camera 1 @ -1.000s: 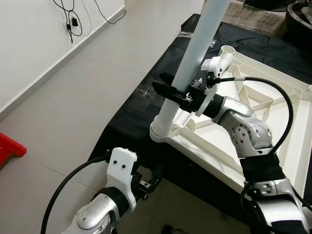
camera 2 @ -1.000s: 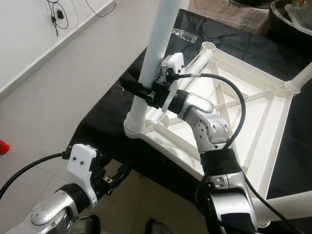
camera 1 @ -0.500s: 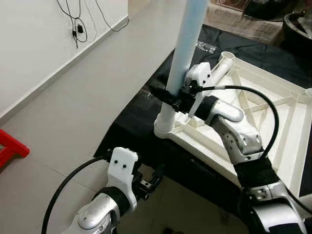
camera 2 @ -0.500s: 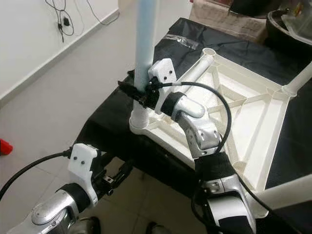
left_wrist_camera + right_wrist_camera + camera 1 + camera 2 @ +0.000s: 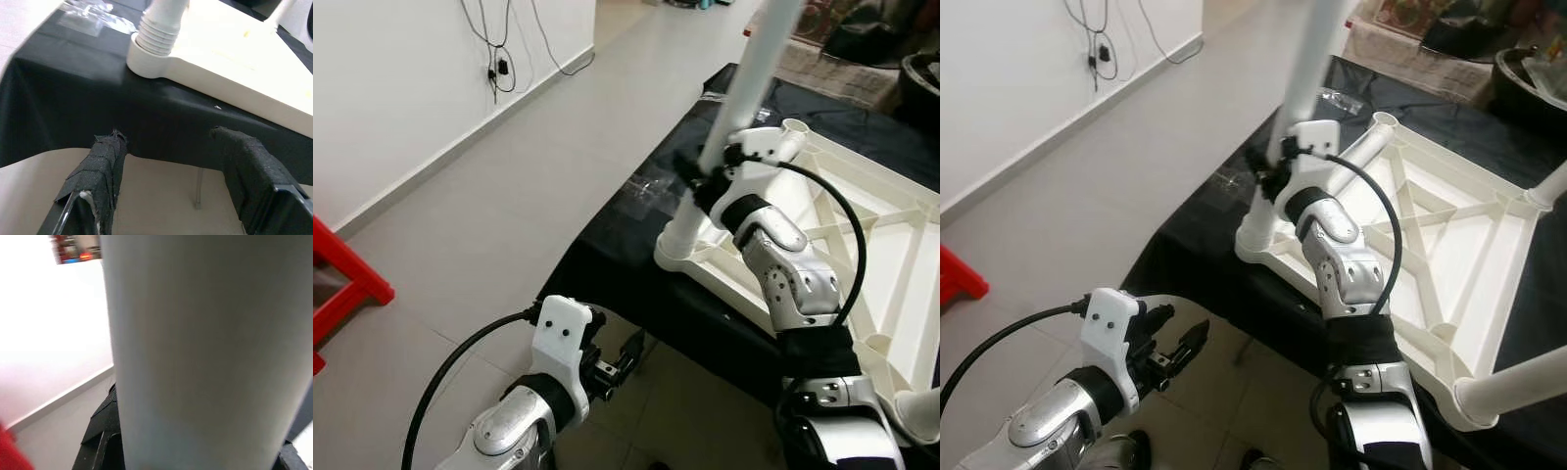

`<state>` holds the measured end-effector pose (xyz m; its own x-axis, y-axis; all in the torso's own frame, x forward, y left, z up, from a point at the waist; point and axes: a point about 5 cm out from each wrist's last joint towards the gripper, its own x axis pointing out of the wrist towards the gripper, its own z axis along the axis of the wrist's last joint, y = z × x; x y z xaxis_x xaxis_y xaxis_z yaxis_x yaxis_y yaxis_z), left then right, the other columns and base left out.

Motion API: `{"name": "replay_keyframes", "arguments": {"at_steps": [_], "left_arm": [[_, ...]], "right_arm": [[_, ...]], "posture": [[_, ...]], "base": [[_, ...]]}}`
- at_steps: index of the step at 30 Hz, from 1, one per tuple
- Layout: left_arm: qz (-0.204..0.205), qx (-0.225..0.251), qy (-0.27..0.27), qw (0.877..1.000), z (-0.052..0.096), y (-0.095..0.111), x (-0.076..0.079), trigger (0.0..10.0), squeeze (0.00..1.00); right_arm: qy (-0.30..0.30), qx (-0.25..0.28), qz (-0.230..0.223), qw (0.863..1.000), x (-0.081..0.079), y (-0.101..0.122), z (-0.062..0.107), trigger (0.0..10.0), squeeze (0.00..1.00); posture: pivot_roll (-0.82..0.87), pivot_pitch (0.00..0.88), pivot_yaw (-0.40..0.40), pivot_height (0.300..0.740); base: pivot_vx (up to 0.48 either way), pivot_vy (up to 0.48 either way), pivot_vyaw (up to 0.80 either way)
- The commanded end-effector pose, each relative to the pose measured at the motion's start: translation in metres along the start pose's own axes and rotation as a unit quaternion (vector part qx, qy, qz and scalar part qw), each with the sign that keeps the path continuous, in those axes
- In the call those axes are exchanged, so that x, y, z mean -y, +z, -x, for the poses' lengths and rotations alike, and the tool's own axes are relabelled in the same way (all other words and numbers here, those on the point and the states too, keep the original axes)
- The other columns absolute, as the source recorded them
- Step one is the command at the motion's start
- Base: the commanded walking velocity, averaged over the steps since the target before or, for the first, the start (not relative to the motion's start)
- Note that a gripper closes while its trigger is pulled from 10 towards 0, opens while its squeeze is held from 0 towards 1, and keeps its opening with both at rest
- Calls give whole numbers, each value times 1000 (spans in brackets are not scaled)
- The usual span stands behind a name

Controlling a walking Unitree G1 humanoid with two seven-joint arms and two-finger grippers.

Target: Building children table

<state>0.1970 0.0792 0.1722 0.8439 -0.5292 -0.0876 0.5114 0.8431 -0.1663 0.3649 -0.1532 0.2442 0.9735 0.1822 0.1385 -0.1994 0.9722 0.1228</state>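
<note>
Left eye view, right gripper (image 5: pixel 697 176) clasping table leg (image 5: pixel 744 93)

I'm looking at a white plastic table frame (image 5: pixel 862 225) lying on a black cloth (image 5: pixel 636 264), with a white table leg (image 5: pixel 744 88) standing from its corner socket. The right gripper (image 5: pixel 697 174) has black fingers against that white leg; its arm is silver with a black cable. The left gripper (image 5: pixel 171 181) shows black, tape-wrapped fingers (image 5: pixel 105 164) under a white wrist housing. Floor (image 5: pixel 489 225) is pale grey-beige, wall (image 5: pixel 382 78) white, a red stool (image 5: pixel 342 279) at the edge, black cables (image 5: pixel 499 59) on the wall.
</note>
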Motion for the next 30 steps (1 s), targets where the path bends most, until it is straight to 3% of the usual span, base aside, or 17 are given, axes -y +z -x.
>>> {"name": "replay_keyframes", "arguments": {"at_steps": [1,3,5,10,15,18,20,22,23,24,25,30], "left_arm": [[1,-7,0,1000,-1,-4,0,10000,0],[-1,-6,-1,1000,-2,-4,-1,10000,0],[-2,-6,-1,1000,-3,-4,-2,10000,0],[-4,-7,-1,1000,-4,-4,-3,10000,0],[-8,-8,-2,1000,-6,-6,-4,10000,0],[-8,-9,-2,1000,-7,-7,-5,10000,0],[-11,-12,-5,1000,-11,-11,-8,10000,0],[-11,-12,-5,1000,-11,-11,-8,10000,0],[-11,-16,-1,1000,-14,-13,-11,10000,0],[-11,-16,-1,1000,-14,-13,-11,10000,0],[-9,-18,1,1000,-17,-15,-13,10000,0],[-12,-12,0,1000,-21,-15,-15,10000,0]], "right_arm": [[-105,-84,-10,991,26,-38,11,10000,0],[-198,-61,-10,978,27,-37,18,10000,0],[-245,-36,-9,969,22,-35,20,10000,0],[-281,-16,-6,960,17,-32,21,10000,0],[-339,70,17,938,3,-4,15,10000,0],[-335,93,16,938,-1,7,12,10000,0],[-265,177,-10,948,-18,50,5,10000,0],[-265,177,-10,948,-18,50,5,10000,0],[-205,227,-16,952,-27,76,6,10000,0],[-205,227,-16,952,-27,76,6,10000,0],[-173,260,-3,950,-28,93,9,10000,0],[-182,270,23,945,-20,96,11,10000,0]], "posture": [[151,220,-113,740],[154,217,-108,740],[158,216,-107,740],[159,214,-104,740],[176,200,-102,740],[176,191,-99,740],[176,168,-98,740],[176,168,-98,740],[171,144,-94,740],[171,144,-94,740],[171,130,-92,740],[167,110,-91,740]], "base": [[0,0,0],[0,0,0],[0,0,0],[0,0,0],[0,0,0],[0,0,0],[0,0,0],[0,0,0],[0,0,0],[0,0,0],[0,0,0],[0,0,0]]}}
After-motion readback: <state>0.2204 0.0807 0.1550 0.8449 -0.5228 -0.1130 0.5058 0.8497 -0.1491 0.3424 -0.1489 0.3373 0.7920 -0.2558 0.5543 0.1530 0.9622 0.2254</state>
